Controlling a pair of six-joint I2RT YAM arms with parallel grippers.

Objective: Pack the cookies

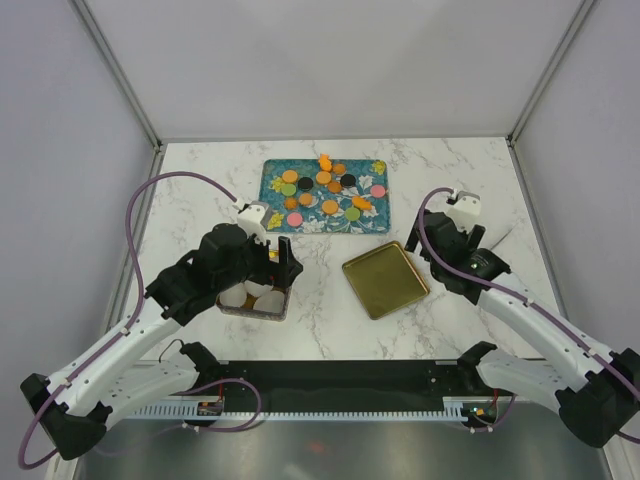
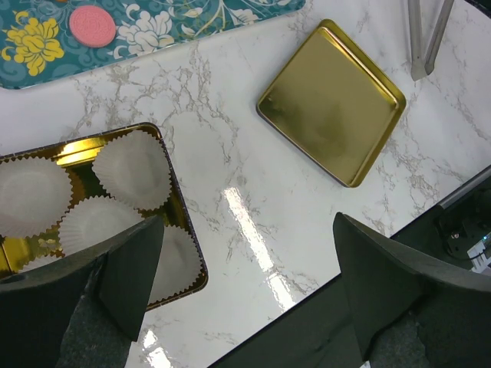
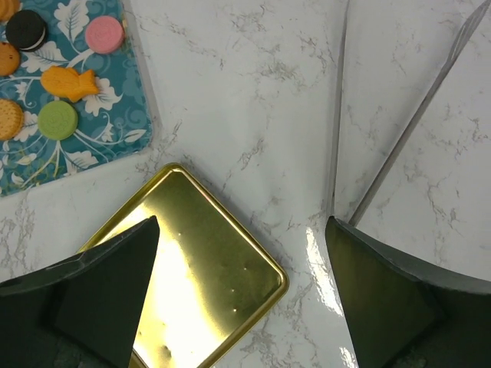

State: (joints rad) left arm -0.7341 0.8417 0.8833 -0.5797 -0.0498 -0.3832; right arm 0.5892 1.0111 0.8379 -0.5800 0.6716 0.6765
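Cookies in orange, green, pink and black lie spread on the teal floral tray at the back centre. The right wrist view shows a pink cookie, a black one and a green one on the tray. The left wrist view shows one pink cookie. My left gripper is open and empty, above the right edge of a gold tin. My right gripper is open and empty, above the right corner of a gold lid.
The gold tin at front left holds white pleated paper cups, with no cookie in view in them. The gold lid lies flat right of centre. Enclosure walls and metal posts bound the marble table.
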